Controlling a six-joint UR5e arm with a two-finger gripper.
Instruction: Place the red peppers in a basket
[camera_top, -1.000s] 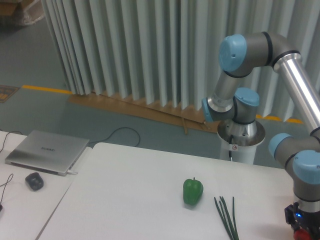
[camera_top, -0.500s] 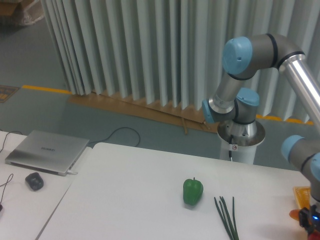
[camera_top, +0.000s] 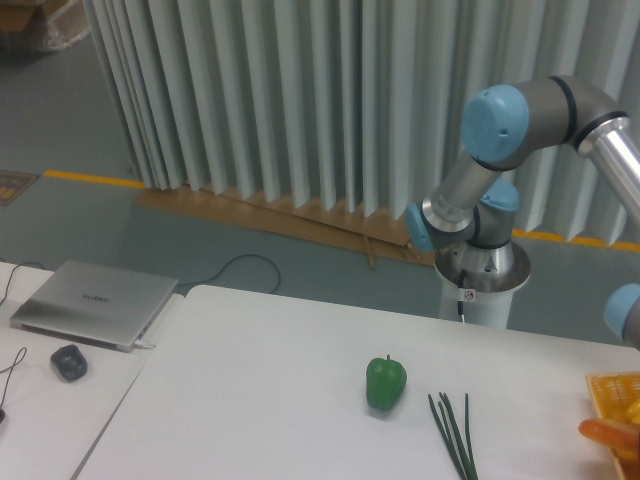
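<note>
The red peppers do not show in the camera view. The gripper is out of view past the right edge; only the arm's blue-capped elbow (camera_top: 500, 125) and part of a wrist joint (camera_top: 628, 315) can be seen. A corner of the yellow-orange basket (camera_top: 610, 381) with latticed sides pokes in at the lower right edge of the white table (camera_top: 250, 400). An orange vegetable (camera_top: 607, 431) lies at the basket's near side.
A green bell pepper (camera_top: 386, 383) stands upright mid-table. Thin green stalks (camera_top: 455, 435) lie just right of it. The robot's base (camera_top: 482, 275) rises behind the table. A closed laptop (camera_top: 92, 300) and a mouse (camera_top: 68, 362) sit on the adjoining table at left.
The arm has swung right; the gripper and the red thing seen at it near the lower right corner have left the frame. The basket corner and orange vegetable have been uncovered.
</note>
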